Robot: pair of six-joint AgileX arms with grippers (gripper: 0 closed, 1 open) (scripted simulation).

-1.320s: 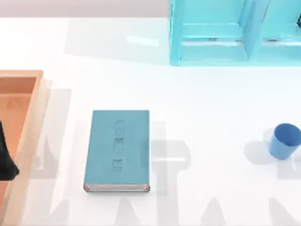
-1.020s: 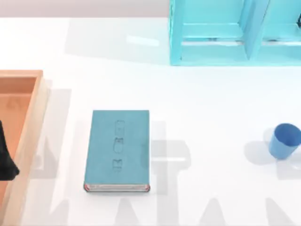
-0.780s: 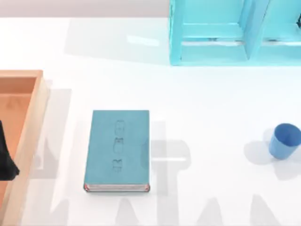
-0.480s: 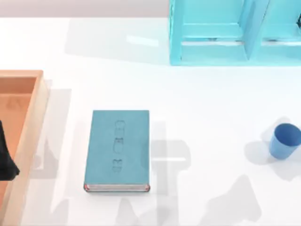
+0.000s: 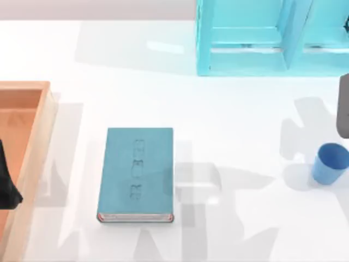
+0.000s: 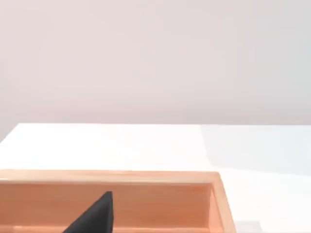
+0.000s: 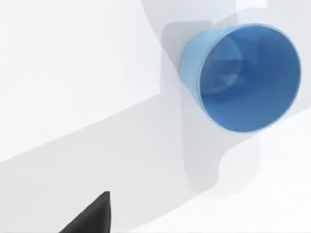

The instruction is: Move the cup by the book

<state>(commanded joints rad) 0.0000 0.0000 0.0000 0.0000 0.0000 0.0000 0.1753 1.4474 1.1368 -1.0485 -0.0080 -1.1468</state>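
The blue cup (image 5: 331, 162) stands upright on the white table near the right edge, far to the right of the book. In the right wrist view the cup (image 7: 243, 77) is seen from above, open mouth showing, nothing inside. The teal book (image 5: 136, 173) lies flat left of the table's middle, white page edges toward the front. A grey part of my right arm (image 5: 343, 106) enters at the right edge, just behind the cup. My right gripper (image 7: 92, 217) hovers over the table apart from the cup. My left gripper (image 5: 6, 185) is parked over the wooden tray.
A wooden tray (image 5: 38, 142) lies along the left edge, also seen as the tray (image 6: 160, 177) in the left wrist view. A light-blue shelf unit (image 5: 262, 41) stands at the back right. White table lies bare between book and cup.
My right arm has come into the top view at the right edge behind the cup, and its shadows have swept across the table. Cup, book and left arm have not moved.
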